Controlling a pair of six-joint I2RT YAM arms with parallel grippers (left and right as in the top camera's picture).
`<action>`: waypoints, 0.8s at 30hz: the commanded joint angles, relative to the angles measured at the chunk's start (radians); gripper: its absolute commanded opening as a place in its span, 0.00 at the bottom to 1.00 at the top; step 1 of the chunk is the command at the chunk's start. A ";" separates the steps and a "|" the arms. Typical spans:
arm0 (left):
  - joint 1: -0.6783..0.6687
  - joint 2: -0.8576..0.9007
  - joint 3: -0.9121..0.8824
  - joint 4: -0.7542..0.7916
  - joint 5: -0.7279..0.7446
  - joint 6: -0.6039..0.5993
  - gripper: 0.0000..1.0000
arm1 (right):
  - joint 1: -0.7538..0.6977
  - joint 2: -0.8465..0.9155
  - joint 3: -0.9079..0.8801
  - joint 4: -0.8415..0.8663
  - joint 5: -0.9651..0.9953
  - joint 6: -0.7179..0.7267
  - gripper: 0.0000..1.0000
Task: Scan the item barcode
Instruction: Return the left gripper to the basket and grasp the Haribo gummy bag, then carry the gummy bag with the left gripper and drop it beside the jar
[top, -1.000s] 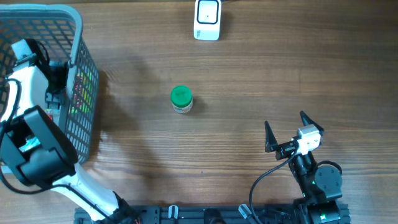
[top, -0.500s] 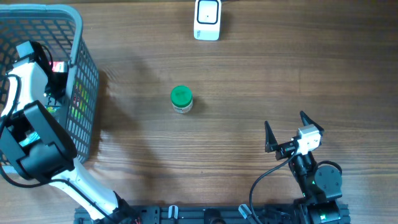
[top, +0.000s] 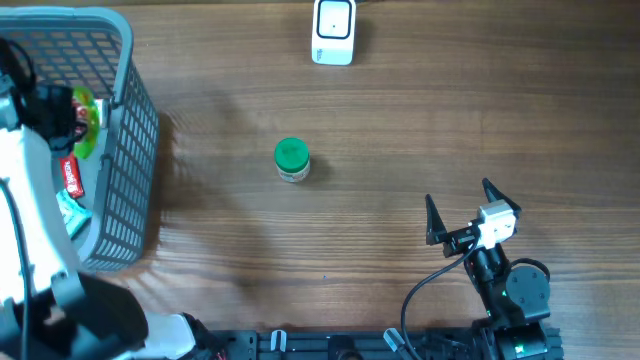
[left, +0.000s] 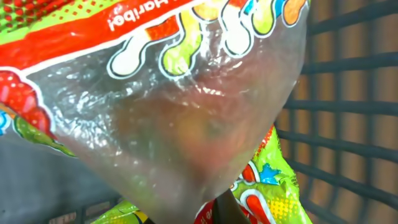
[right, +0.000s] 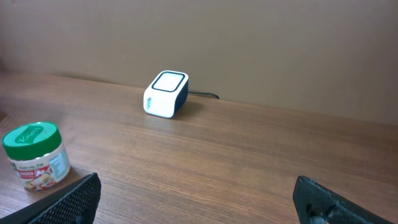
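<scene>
Candy bag (left: 186, 112) pinched in left tool (top: 68, 108) — right tool (top: 458, 195) spread wide.

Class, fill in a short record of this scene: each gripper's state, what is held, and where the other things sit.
left gripper: shut on gummy candy bag, inside the grey basket
right gripper: open, empty, at the table's right side
green-lidded jar: upright, mid-table, nothing touching it
barcode scanner: white, at the far edge of the table
basket contents: more packets lie in the bottom
</scene>
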 joint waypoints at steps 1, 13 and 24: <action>0.001 -0.148 0.021 0.004 0.037 0.023 0.04 | 0.004 -0.003 -0.001 0.002 0.010 -0.003 1.00; -0.684 -0.208 0.021 0.171 0.079 0.043 0.04 | 0.004 -0.003 -0.001 0.002 0.010 -0.003 1.00; -1.180 0.348 0.021 0.204 0.099 0.007 0.04 | 0.004 -0.003 -0.001 0.002 0.010 -0.002 1.00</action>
